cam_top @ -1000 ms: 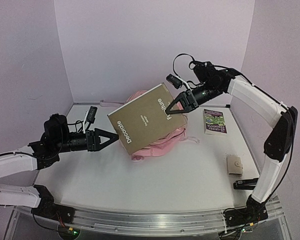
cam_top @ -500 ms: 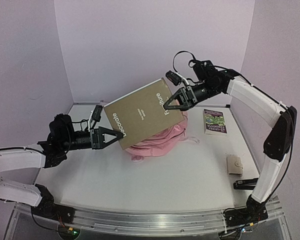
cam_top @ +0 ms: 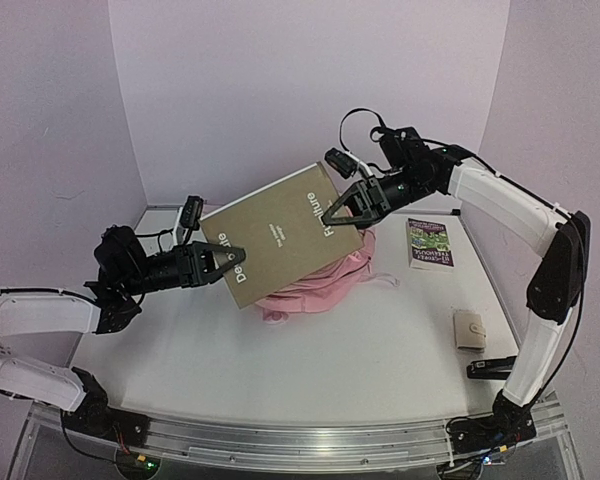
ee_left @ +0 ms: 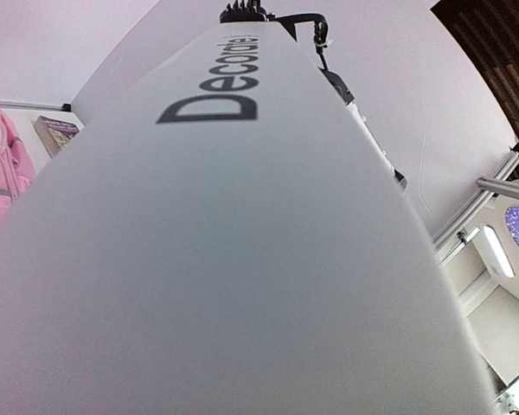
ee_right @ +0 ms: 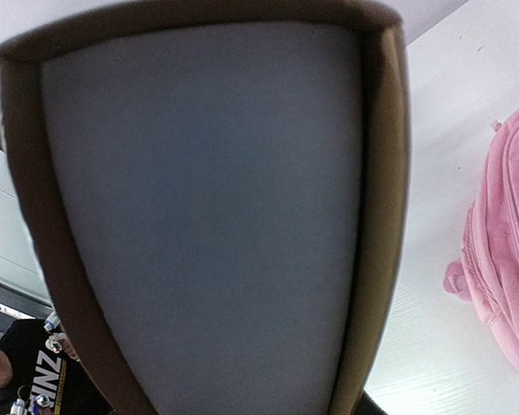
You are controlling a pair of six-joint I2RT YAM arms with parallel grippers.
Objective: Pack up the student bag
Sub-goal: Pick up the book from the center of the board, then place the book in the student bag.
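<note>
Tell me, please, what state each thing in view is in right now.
student bag: lying on the table, partly hidden.
large tan book: lifted, tilted above the bag.
right pincer: shut on the book's far edge.
left pincer: at the book's near corner; grip unclear.
paperback: flat on the table.
wallet: closed, on the table.

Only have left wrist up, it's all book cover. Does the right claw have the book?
Observer: Yes. In the top view the right claw clamps the book at its far edge; it hangs tilted in the air.
Operator: Bag position?
Observer: The student bag lies on the table right under the book, partly hidden by it.
Operator: Left claw clamped?
Observer: The left claw straddles the near corner by the "De"; clamped or not, can't tell.
</note>
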